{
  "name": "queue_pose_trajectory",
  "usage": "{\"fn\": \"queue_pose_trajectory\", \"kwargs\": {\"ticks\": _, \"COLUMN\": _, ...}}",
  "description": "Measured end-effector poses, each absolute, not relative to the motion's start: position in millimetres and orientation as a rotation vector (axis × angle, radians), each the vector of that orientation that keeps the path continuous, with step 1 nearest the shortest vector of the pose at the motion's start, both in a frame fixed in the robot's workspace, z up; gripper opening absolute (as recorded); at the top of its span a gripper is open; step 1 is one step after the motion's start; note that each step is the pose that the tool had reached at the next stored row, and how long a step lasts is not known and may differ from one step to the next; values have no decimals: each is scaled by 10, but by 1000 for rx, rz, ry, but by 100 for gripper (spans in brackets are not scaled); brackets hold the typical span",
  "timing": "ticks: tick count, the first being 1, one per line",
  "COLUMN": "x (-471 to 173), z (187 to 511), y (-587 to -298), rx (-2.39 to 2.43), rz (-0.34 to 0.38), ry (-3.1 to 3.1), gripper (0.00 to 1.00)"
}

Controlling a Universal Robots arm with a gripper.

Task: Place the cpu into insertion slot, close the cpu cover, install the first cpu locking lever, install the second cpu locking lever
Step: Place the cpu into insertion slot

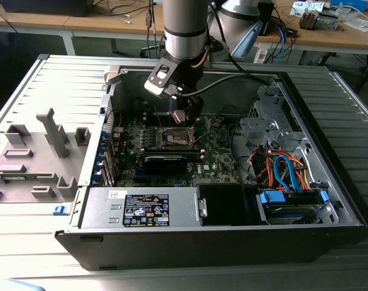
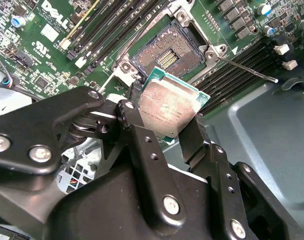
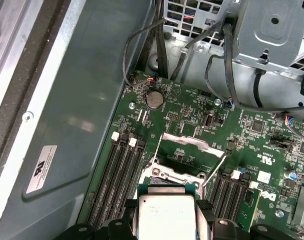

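Because the cover [image 3: 186, 146] stands raised, the slot [image 2: 167, 54] lies open; the gripper [image 2: 164, 117] hovers just above it, fingers [image 2: 192, 137] clamped on opposite edges of the cpu [image 2: 169, 105], metal top upward, ready for seating.

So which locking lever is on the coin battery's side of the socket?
The lever beside the memory slots next to the grey case wall; the coin battery lies just beyond its tip. The other lever stands across the socket.
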State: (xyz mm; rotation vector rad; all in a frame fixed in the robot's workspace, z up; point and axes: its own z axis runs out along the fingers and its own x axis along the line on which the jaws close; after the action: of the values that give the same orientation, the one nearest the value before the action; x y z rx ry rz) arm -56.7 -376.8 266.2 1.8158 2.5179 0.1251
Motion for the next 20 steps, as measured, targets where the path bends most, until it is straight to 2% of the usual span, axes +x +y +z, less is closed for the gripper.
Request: {"fn": "queue_pose_trajectory", "kwargs": {"ticks": 20, "x": -567, "z": 2658, "y": -3768, "rx": 1878, "rz": 124, "ry": 2470, "gripper": 55}}
